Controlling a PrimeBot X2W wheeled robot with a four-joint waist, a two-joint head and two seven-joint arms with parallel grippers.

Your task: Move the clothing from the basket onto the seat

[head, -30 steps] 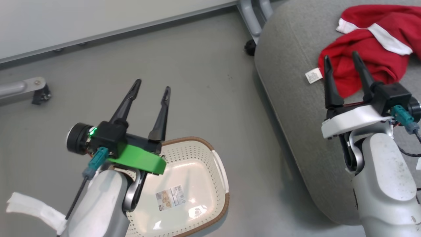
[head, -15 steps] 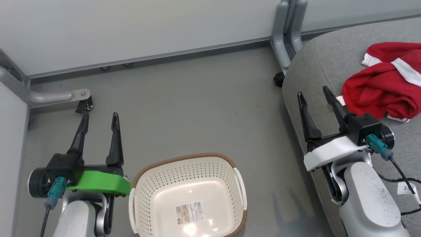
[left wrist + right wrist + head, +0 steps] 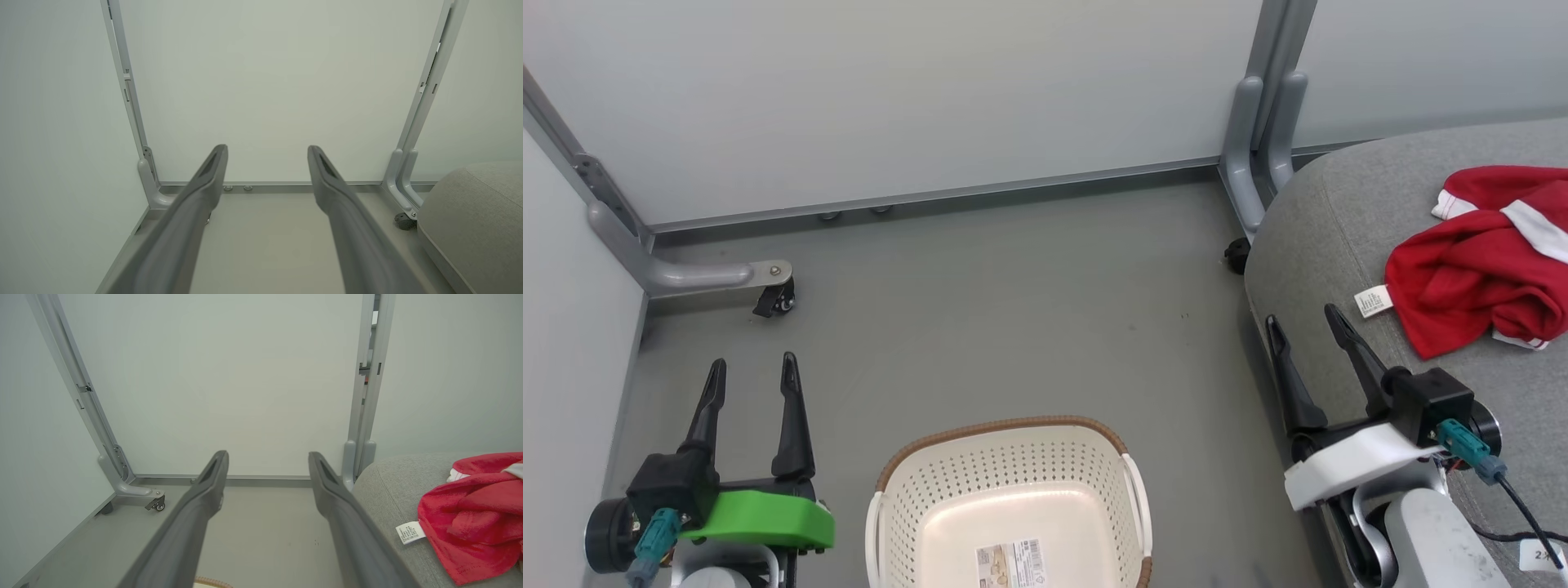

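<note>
red clothing on the seat, right of the wide, empty right gripper. basket looks empty, left gripper wide too.

The basket gets chopped by the bottom edge of the head view, so its near half is lost. The label on its floor is clipped too, and the print is way too small to be read. The clothing is cut by the right edge, and how many pieces are bundled there can't be told. The print on the white tag can't be read either. The seat is cut off at the right and bottom edges. In the right wrist view, a sliver of brown rim is caught at the bottom edge.
</note>
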